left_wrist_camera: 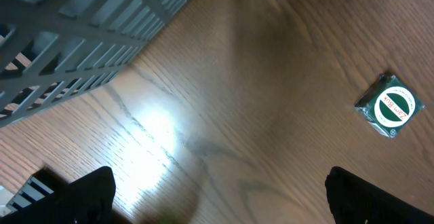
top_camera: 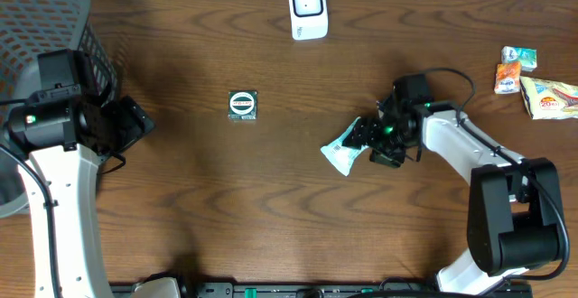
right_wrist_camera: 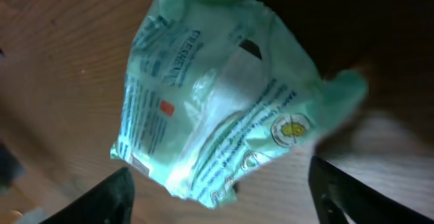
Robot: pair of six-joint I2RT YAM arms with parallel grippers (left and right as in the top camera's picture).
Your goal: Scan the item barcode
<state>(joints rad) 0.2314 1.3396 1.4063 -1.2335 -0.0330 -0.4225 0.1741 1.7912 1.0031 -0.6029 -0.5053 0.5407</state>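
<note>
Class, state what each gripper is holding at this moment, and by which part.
The left gripper is open and holds nothing. The right gripper has its jaws spread around the lower end of the pale green packet, not clamped, so no hold shows.

Basket (left_wrist_camera: 81, 41) flanks left claw (left_wrist_camera: 224, 207), bare table (top_camera: 271, 199) centre

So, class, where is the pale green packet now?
Overhead view: the packet is right of centre, at the right gripper, with the green box to its left.
</note>
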